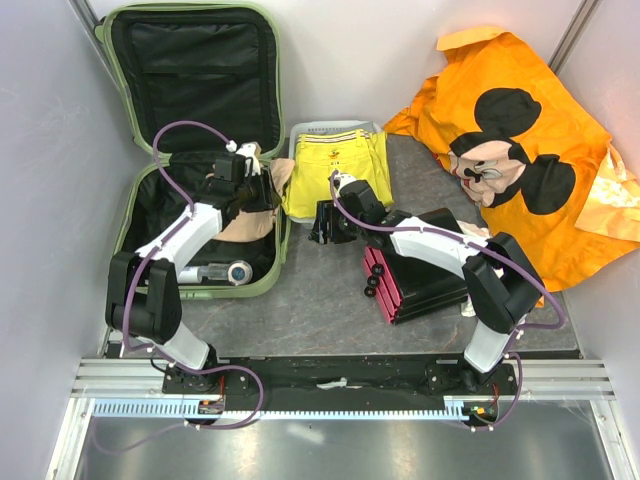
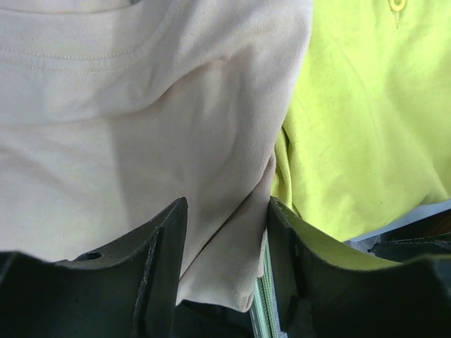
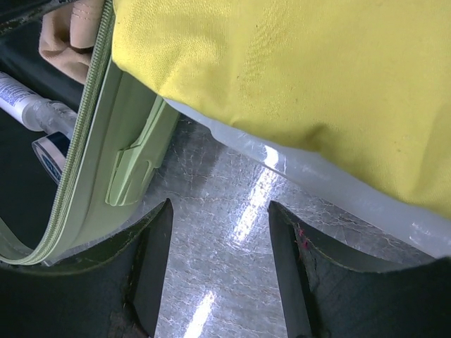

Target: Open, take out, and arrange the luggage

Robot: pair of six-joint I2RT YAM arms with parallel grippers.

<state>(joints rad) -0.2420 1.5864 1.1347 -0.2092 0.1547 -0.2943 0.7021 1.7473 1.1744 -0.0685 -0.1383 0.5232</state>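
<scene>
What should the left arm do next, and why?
Probably close the left pincer, then draw it left: the beige shirt is bunched between its fingers but hangs over the rim of the open suitcase, so this would tuck it back in.

One suitcase (image 1: 240, 290) lies open on the desk (image 1: 320, 310). Two pieces of clothing: one yellow garment (image 1: 335, 170) and one beige garment (image 1: 245, 225). One orange cloth (image 1: 520, 65) (a cartoon mouse on it), one black box (image 1: 415, 290), one white basket (image 1: 320, 127), one clear tube (image 1: 205, 272), one tape roll (image 1: 238, 272).
</scene>
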